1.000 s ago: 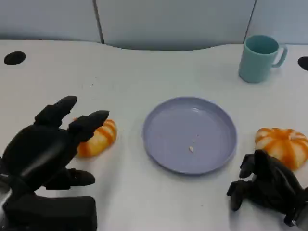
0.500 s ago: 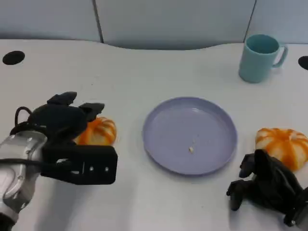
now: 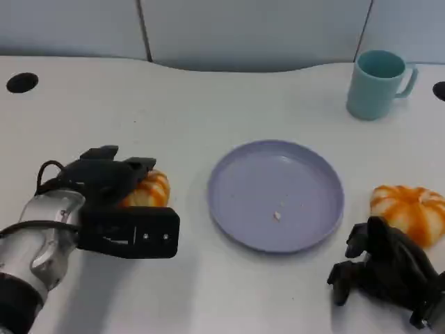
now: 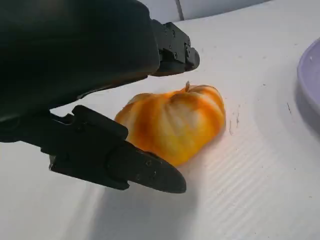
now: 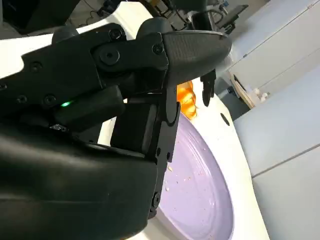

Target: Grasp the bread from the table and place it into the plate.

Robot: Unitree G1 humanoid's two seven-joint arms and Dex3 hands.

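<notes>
A white tabletop point(image 3: 208, 104) backed by pale grey wall panels is seen in the head view. One lavender plate point(image 3: 229, 170) lies at the centre of the frame, with a few crumbs on it. Two orange-striped breads are counted: one bread point(image 3: 147, 190) at centre left, well apart from the plate, and a second bread point(image 3: 409, 211) at the right edge. One teal mug point(image 3: 375, 83) stands at upper right. Two dark round holes are set in the tabletop, at the far left and far right edges. The left hand point(image 3: 104, 182) is placed over the near side of the left bread, its fingers spread around it. The right hand point(image 3: 382, 268) rests at lower right, just below the second bread, with fingers curled in and nothing held.

In the left wrist view, the bread point(image 4: 175, 122) lies on the tabletop point(image 4: 260, 190) between a finger beyond it and another in front of it; the fingers are apart and a firm grip is not shown. The plate's rim point(image 4: 306, 80) is seen at the right edge.

In the right wrist view, the curled right hand point(image 5: 150, 90) takes up the left of the frame, the plate point(image 5: 200, 195) lies at lower right, and a bit of bread point(image 5: 186, 100) is glimpsed at centre, past the fingers.
</notes>
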